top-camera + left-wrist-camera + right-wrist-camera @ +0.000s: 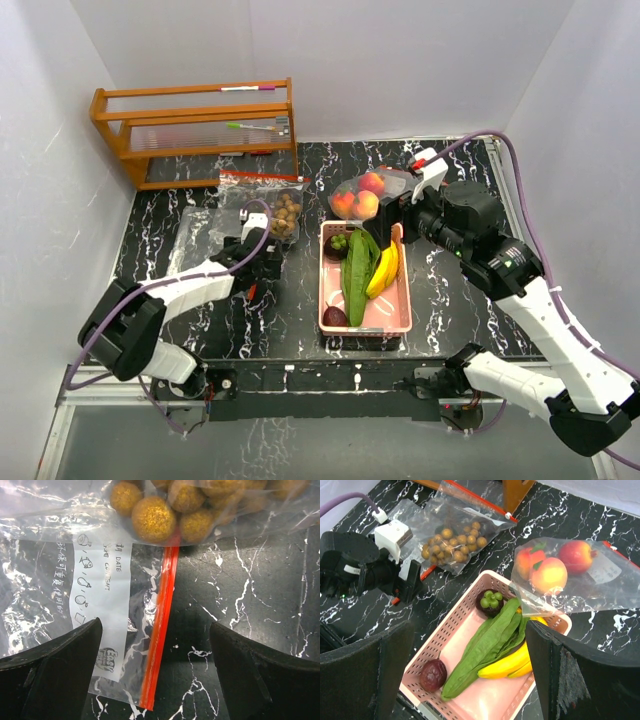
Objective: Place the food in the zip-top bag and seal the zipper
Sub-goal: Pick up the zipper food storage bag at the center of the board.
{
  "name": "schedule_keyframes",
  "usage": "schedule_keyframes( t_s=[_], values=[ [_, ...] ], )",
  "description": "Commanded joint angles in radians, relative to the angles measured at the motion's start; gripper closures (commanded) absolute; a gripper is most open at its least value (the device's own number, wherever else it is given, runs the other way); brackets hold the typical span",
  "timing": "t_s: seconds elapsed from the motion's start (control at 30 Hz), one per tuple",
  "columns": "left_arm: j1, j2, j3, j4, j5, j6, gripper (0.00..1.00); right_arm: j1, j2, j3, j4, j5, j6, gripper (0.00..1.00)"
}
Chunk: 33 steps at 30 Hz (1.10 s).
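Hovering spread, left claw (156,630) straddles the red zipper (167,575) of an empty zip-top bag (50,580); bagged longans (152,517) lie just ahead. Drop straight and pinch what is probably the upper lip only. Spread too, right claw (470,627) hangs above bananas (510,662) in the pink basket (480,700).

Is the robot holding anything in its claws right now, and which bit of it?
Nothing is held. The left gripper hangs open over a bag's red zipper strip, and the right gripper is open above the pink basket.

Bagged and loose food
Longans (286,213) fill the left bag (255,195), peaches (358,200) the right bag (343,186); bananas (385,272), a green leaf (358,268) and purple fruits (335,317) lie nearer.
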Motion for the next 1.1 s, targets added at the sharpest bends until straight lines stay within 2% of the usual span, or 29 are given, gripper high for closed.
schedule_keyframes(
  t_s=[0.0, 0.47, 0.53, 0.83, 0.93, 1.0, 1.03, 1.07],
  values=[
    [0.023, 0.016, 0.011, 0.004, 0.054, 0.034, 0.12, -0.003, -0.025, 0.037, -0.001, 0.011, 0.021, 0.02],
    [0.055, 0.105, 0.043, -0.005, 0.056, 0.029, 0.11, -0.004, -0.029, 0.032, 0.009, -0.005, 0.000, 0.02],
    [0.070, 0.123, 0.041, -0.003, 0.065, 0.019, 0.15, -0.003, -0.036, 0.025, 0.009, -0.007, -0.002, 0.02],
    [0.100, 0.179, -0.011, 0.046, 0.177, -0.011, 0.52, -0.002, -0.078, 0.026, -0.017, 0.016, -0.007, 0.02],
    [0.105, 0.196, -0.035, 0.070, 0.212, -0.012, 0.72, -0.003, -0.088, 0.026, -0.021, 0.021, -0.008, 0.02],
    [0.106, 0.201, -0.052, 0.082, 0.226, -0.013, 0.94, -0.002, -0.088, 0.028, -0.024, 0.020, -0.008, 0.02],
    [0.105, 0.201, -0.059, 0.088, 0.224, -0.016, 1.00, -0.004, -0.089, 0.029, -0.026, 0.020, -0.008, 0.02],
    [0.105, 0.198, -0.067, 0.094, 0.228, -0.016, 1.00, -0.003, -0.090, 0.029, -0.025, 0.019, -0.008, 0.02]
  ],
)
